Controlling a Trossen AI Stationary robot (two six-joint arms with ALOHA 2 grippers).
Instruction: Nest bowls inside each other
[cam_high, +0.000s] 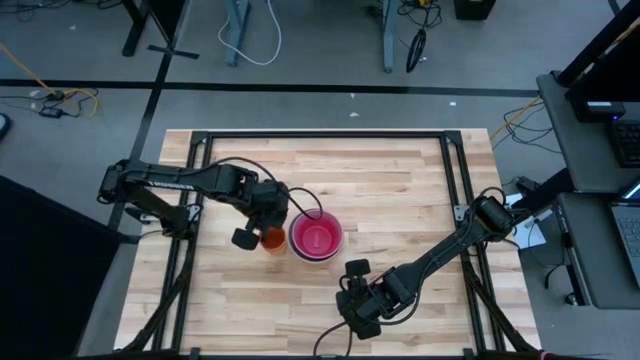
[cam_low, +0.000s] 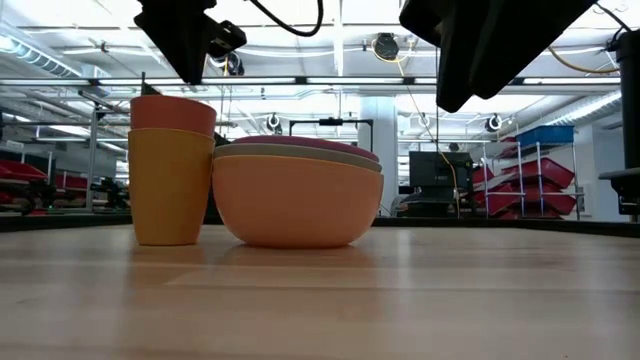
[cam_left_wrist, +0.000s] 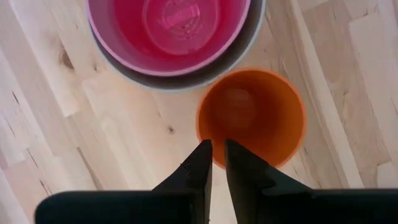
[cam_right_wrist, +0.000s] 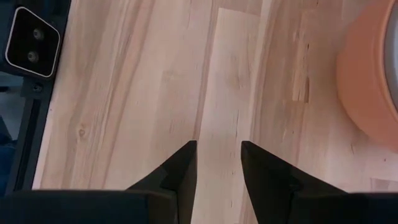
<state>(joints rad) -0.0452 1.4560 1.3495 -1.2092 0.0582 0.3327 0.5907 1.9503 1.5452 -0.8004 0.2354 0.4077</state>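
The bowls stand nested in one stack mid-table. The orange bowl (cam_low: 295, 205) is outermost and rests on the wood. A grey rim (cam_low: 300, 156) shows above it, and the magenta bowl (cam_high: 317, 238) is on top. Close beside the stack's left side, an orange cup (cam_left_wrist: 252, 118) sits inside an amber cup (cam_low: 168, 185). My left gripper (cam_left_wrist: 217, 152) hangs just above the orange cup's rim, fingers pointing down with a narrow gap and nothing between them. My right gripper (cam_right_wrist: 219, 155) is open over bare wood near the table's front edge.
A black frame (cam_high: 320, 135) runs around the tabletop, and a small black box (cam_right_wrist: 31, 40) sits on it near my right gripper. Bare wood lies right of the stack and along the far side.
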